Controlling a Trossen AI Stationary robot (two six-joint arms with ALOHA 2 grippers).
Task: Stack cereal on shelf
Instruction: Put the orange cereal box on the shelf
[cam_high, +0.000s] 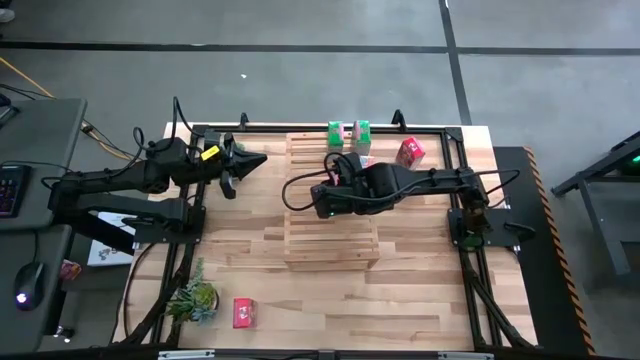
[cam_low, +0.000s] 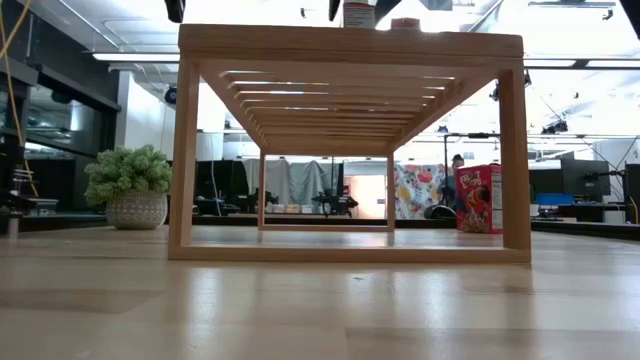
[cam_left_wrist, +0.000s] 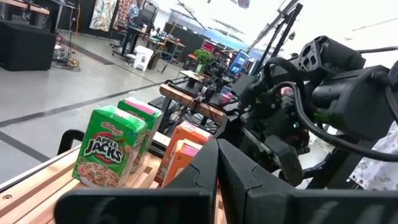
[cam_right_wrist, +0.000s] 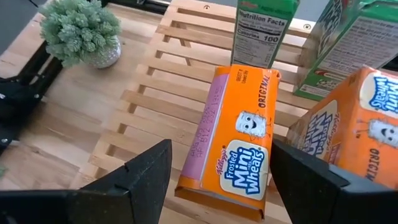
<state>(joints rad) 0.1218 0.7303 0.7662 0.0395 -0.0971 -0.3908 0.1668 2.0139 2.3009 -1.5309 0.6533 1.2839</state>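
Right wrist view settles the step in hand; the right claw (cam_right_wrist: 214, 186) hangs with its fingers spread on either side of an orange cereal box (cam_right_wrist: 233, 140) that stands upright on the slats of the shelf (cam_right_wrist: 155, 99), no pad visibly touching it. A second orange box (cam_right_wrist: 348, 134) stands just beside it, and two green boxes (cam_right_wrist: 264, 31) stand upright behind; so the safest course, I judge, is to come down centred over the first box, keep the far finger out of the neighbour, and close only once both pads face the long cardboard sides; a skewed bite would likely shove the box along the slats or topple the one next to it. High view shows the right arm reaching over the rear of the shelf, a red box (cam_high: 410, 151) on the desk (cam_high: 420, 300) near the back right corner and another red box (cam_high: 242, 312) near the front left beside a potted plant (cam_high: 193, 300); both seem left to fetch. The left claw (cam_high: 240, 163) waits pressed together, empty, over the desk's left rear.
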